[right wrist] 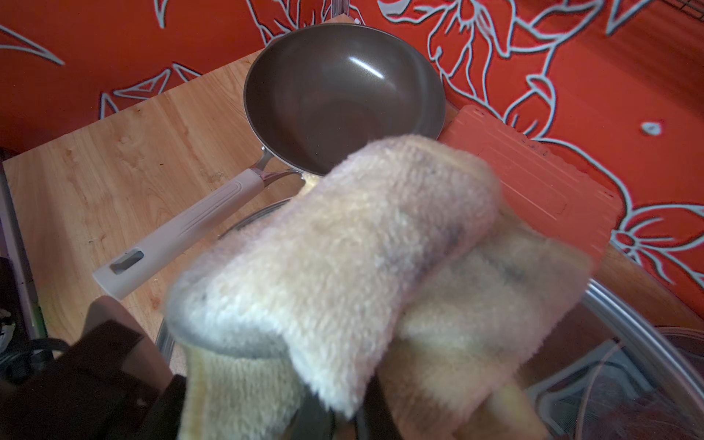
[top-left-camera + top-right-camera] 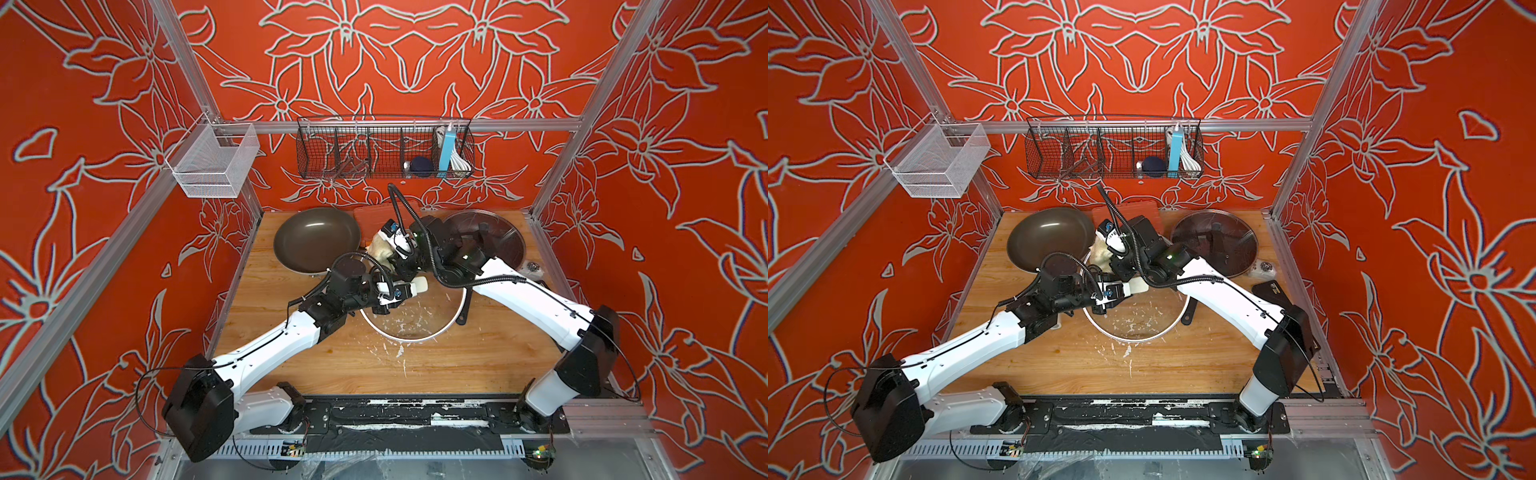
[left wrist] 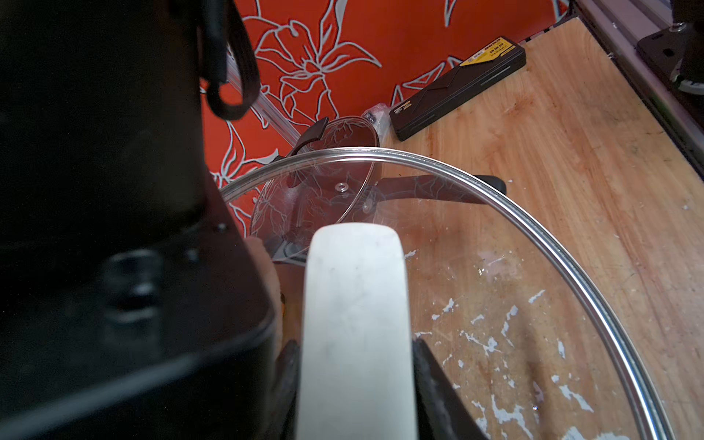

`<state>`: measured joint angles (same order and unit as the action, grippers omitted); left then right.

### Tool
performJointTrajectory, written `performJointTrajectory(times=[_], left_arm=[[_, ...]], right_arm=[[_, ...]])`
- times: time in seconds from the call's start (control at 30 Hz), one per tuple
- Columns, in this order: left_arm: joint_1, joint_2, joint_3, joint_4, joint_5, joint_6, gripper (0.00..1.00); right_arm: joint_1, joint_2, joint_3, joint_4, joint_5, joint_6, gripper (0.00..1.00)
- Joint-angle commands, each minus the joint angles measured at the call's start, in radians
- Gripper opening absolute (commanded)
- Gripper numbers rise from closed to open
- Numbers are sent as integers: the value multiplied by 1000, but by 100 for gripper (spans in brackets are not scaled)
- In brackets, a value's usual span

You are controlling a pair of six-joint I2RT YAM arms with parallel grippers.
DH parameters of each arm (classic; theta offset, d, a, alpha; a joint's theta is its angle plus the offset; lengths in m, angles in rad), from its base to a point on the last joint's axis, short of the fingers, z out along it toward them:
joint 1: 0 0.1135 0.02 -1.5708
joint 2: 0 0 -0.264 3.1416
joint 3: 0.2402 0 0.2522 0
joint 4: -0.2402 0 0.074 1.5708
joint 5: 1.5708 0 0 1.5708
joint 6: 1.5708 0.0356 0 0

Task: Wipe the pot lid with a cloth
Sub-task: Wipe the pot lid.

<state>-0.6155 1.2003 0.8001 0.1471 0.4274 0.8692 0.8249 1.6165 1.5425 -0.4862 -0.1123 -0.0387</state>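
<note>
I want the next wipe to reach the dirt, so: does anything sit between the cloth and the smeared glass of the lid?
Yes. The left gripper, clamped on the lid's white handle, sits over the lid, between the cloth in the right gripper and the smears nearer the robot's base.

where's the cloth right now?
In both top views the cloth is bunched in the right pincer, mid-table toward the back, at the far rim of the smeared glass lid, beside the brown pan.
</note>
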Motion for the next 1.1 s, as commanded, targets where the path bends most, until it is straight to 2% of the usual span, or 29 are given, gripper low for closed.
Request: performJointTrajectory(times=[0.0,0.43,0.6,0.77,0.93,1.07], left_arm=[[-6,-49,61,263,17,33,0],[-9,-50,31,345,-24,-64,0],[-22,-41,31,394,-86,-192,0],[-41,-24,46,426,-176,-314,0],[-47,-16,87,409,-264,-491,0],[-50,-8,109,400,-304,-577,0]], right_arm=[[-7,-22,-2,-2,68,-3,0],[-182,-157,-120,15,145,92,0],[-257,-254,-226,29,169,123,0],[-280,-363,-327,27,180,130,0],[-279,-458,-428,20,82,110,0],[-254,-516,-475,-6,39,99,0]])
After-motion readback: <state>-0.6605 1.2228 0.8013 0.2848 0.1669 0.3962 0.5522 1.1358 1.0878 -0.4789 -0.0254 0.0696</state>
